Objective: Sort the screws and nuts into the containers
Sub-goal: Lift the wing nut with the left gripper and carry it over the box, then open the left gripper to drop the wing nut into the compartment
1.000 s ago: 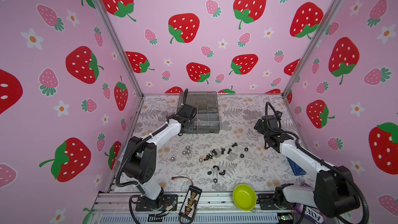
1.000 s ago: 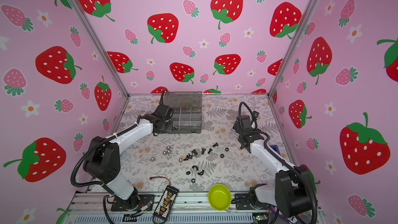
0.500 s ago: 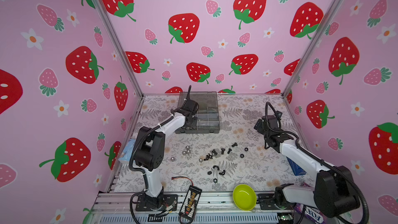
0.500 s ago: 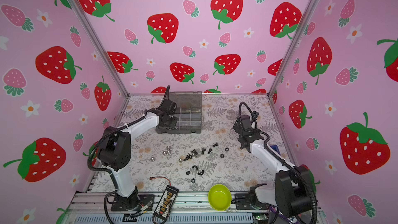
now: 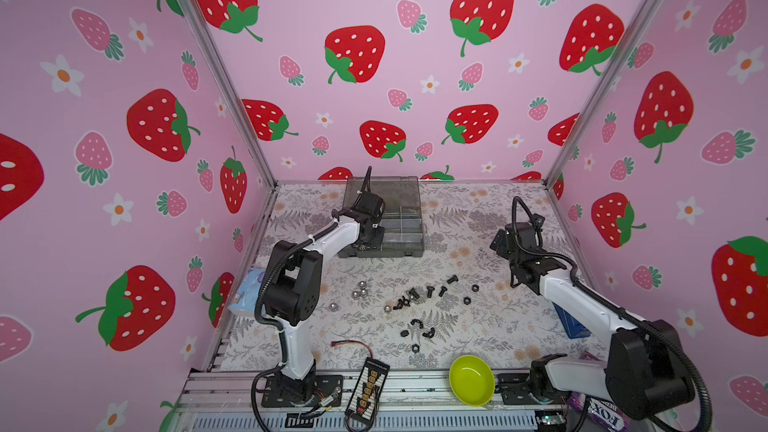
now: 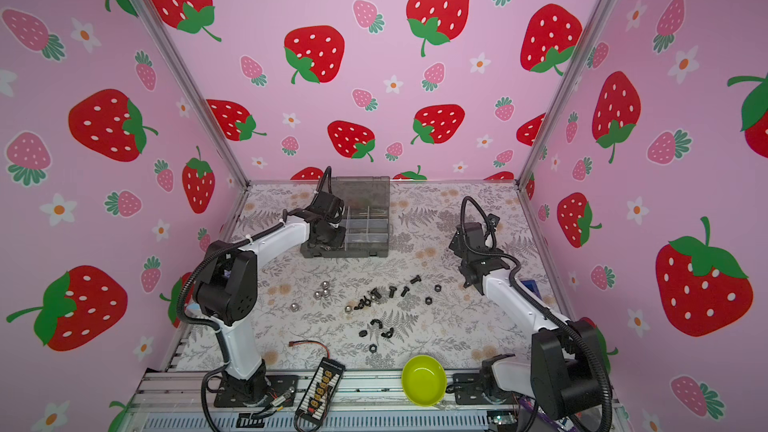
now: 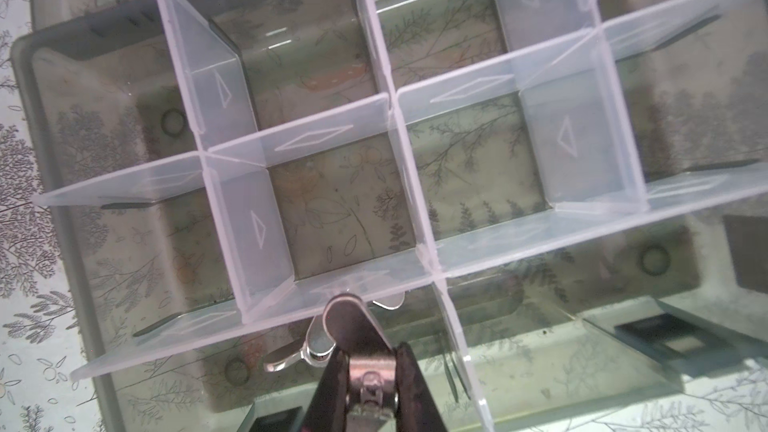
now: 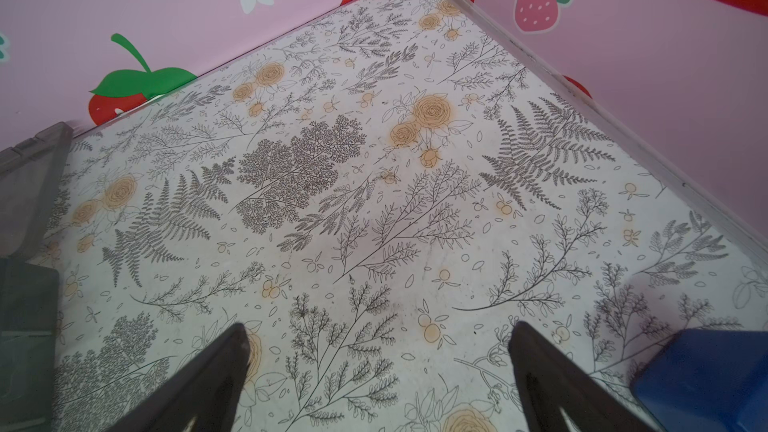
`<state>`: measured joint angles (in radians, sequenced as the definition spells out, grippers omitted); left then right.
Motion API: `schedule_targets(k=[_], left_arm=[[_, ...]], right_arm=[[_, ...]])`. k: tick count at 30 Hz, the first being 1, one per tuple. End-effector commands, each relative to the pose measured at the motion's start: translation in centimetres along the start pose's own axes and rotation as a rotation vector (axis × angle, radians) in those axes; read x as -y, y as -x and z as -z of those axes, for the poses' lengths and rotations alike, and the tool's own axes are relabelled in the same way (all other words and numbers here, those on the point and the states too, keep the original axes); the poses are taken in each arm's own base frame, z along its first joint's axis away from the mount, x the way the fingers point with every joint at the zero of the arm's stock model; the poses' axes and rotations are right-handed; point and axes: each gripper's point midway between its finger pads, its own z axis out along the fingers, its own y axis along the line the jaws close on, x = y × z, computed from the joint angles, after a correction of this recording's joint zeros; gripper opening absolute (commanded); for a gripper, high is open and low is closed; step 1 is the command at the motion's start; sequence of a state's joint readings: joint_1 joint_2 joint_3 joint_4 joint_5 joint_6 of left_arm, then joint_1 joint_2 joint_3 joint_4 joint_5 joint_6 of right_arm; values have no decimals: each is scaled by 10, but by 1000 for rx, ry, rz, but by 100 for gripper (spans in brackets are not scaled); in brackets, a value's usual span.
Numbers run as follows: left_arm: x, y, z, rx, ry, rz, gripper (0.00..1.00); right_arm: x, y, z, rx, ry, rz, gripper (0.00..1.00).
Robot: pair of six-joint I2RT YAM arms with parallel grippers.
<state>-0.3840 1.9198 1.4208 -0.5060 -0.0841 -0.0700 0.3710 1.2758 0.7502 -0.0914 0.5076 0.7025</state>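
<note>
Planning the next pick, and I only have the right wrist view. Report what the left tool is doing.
Observer: The left tool is shut on a silver wing nut, held over the open grey box.
Operator: Give me the loose parts.
Observer: The black screws lie in the middle of the table, outside your view.
Operator: Now the silver ones.
Observer: The round silver nuts sit beside those screws, on the side of the left arm.
</note>
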Motion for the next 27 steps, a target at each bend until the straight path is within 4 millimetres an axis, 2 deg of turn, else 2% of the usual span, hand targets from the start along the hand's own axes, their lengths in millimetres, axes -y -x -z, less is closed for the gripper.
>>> schedule_targets(k=[1, 11, 27], left_arm=[[5, 5, -2, -7, -33, -25, 11], [5, -3, -2, -30, -34, -46, 17], [9, -19, 7, -38, -68, -63, 15]], right_arm=[[2, 7, 6, 20, -5, -10, 100], [2, 5, 6, 17, -6, -9, 100], [5, 1, 6, 14, -10, -13, 100]])
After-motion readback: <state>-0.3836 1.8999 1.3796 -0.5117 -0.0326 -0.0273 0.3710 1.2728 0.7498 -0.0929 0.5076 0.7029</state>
